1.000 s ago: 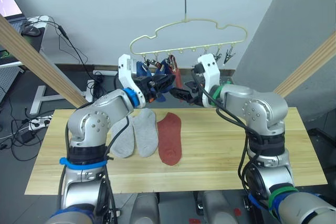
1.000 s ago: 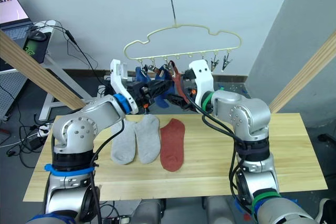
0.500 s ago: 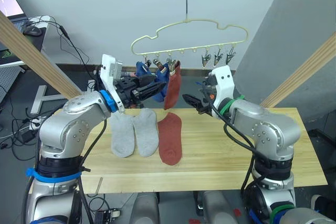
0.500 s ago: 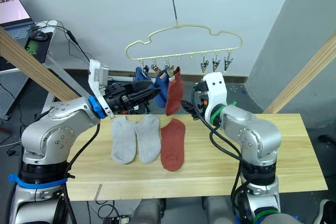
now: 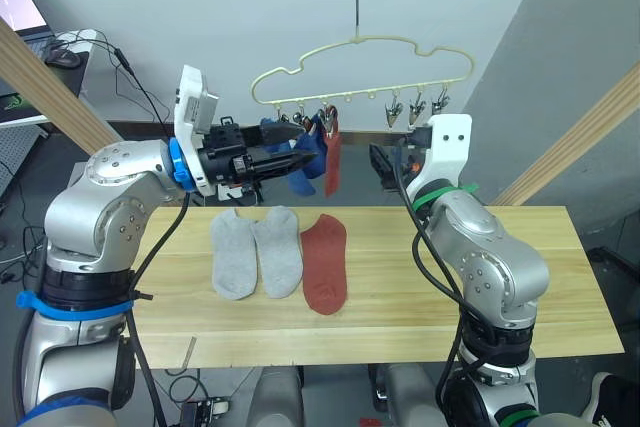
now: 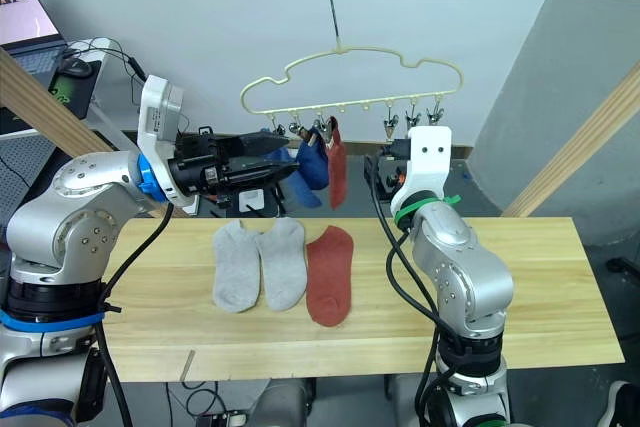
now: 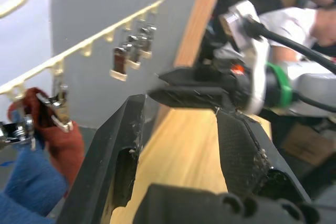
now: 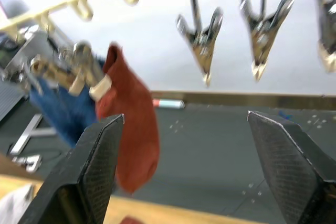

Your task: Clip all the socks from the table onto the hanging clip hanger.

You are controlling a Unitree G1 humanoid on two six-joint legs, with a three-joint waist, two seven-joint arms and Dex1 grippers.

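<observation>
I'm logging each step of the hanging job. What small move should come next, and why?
Probably move the right gripper, which is open and empty, to the free clips on the hanger to grip one. One rust red sock already hangs on the clip hanger, three clips remain free, and three socks lie unclipped.

The left end effector (image 5: 300, 159) is raised, its arm bent, fingers parted and pointing toward 3 o'clock. The right end effector (image 5: 383, 162) is raised too, fingers spread wide, empty.
</observation>
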